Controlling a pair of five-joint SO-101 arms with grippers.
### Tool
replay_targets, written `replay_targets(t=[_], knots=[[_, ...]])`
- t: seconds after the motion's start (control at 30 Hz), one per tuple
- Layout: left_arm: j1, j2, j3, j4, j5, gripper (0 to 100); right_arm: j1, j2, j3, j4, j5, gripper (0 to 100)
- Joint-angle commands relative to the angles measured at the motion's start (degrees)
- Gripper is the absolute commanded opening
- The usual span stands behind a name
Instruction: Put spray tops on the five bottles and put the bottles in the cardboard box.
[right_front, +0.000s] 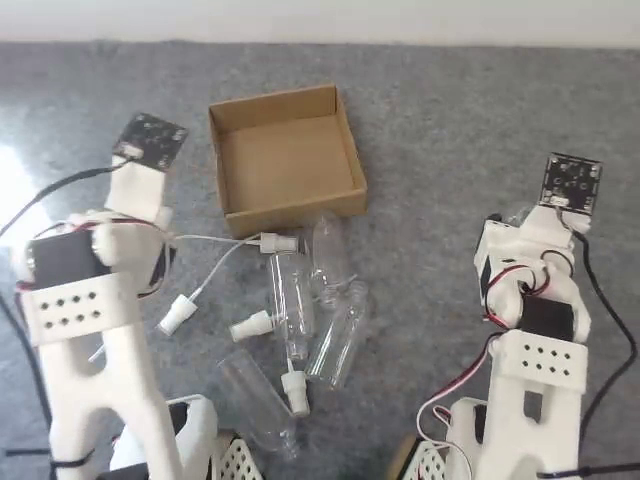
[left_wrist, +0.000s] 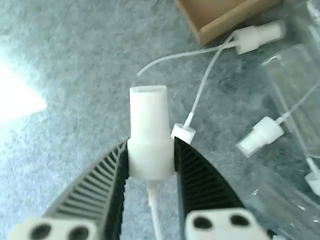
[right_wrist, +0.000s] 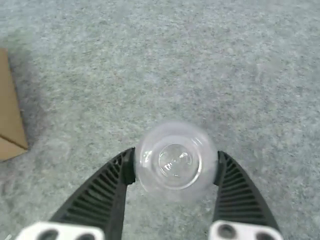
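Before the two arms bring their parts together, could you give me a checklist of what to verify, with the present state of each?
1. Left tool clamped on the spray top: ok.
2. Right tool clamped on the bottle: ok.
3. Bottle neck turned toward the spray top: cannot tell; only one round end shows.
4. Spray top and bottle lined up: not ok; the arms stand far apart.
5. Cardboard box upright and open: ok.

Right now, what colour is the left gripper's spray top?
White; the spray top shows best in the left wrist view.
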Motion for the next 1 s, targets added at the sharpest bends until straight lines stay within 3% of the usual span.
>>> replay_targets(t=[0.0, 0.23, 0.6, 0.97], knots=[[-7.0, -1.7, 1.5, -3.2, -1.4, 2, -1.5, -1.8, -2.6, -0.9, -0.1, 15.1], [-14.2, -1.6, 9.2, -12.7, -1.4, 2, -4.0, -1.8, -1.9, -0.9, -0.1, 15.1], [-19.6, -1.6, 24.8, -28.6, -1.4, 2, -8.7, -1.8, -1.3, 0.7, -0.1, 15.1], [-20.1, -1.5, 40.7, -40.2, -1.8, 3, -8.7, -1.8, -1.2, 0.7, -0.1, 15.1]])
